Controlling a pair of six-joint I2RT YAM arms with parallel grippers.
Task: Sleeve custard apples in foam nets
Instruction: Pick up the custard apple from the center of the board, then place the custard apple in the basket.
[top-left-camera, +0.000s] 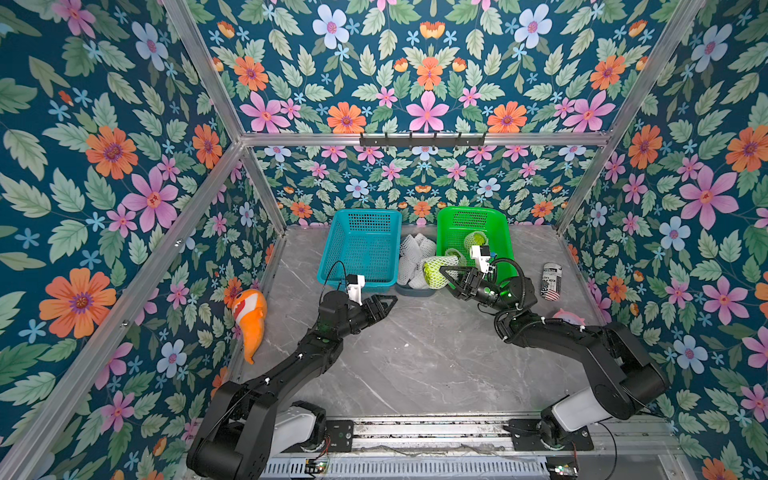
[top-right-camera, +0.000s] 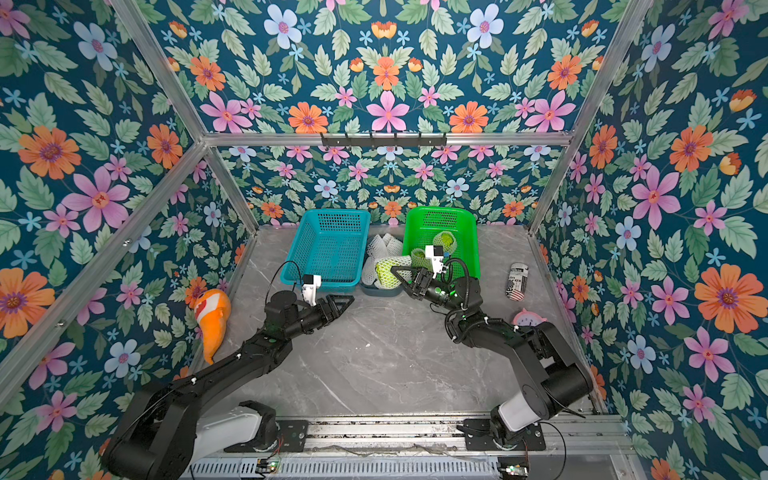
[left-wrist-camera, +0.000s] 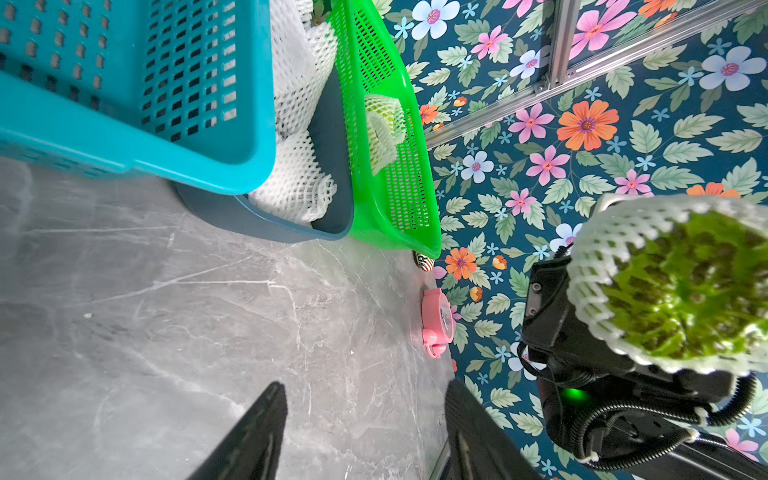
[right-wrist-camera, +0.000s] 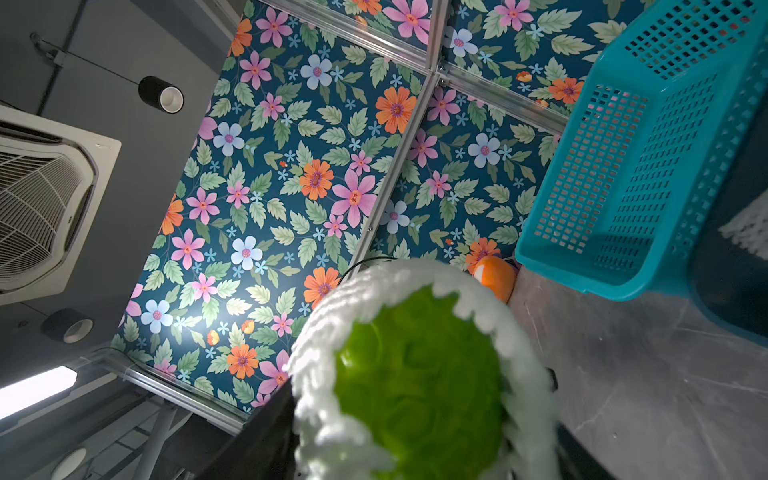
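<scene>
In both wrist views we see the netted custard apple (left-wrist-camera: 681, 291) blurred and cut off by the edge. On the can (top-left-camera: 551, 281) the print is too small to read.

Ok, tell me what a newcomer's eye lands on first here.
The loud floral walls all round the cell hit first. Then comes the bright green custard apple in its white foam net, held by the right tool beside the green basket. An orange clownfish plush lies at the table's left edge.
</scene>
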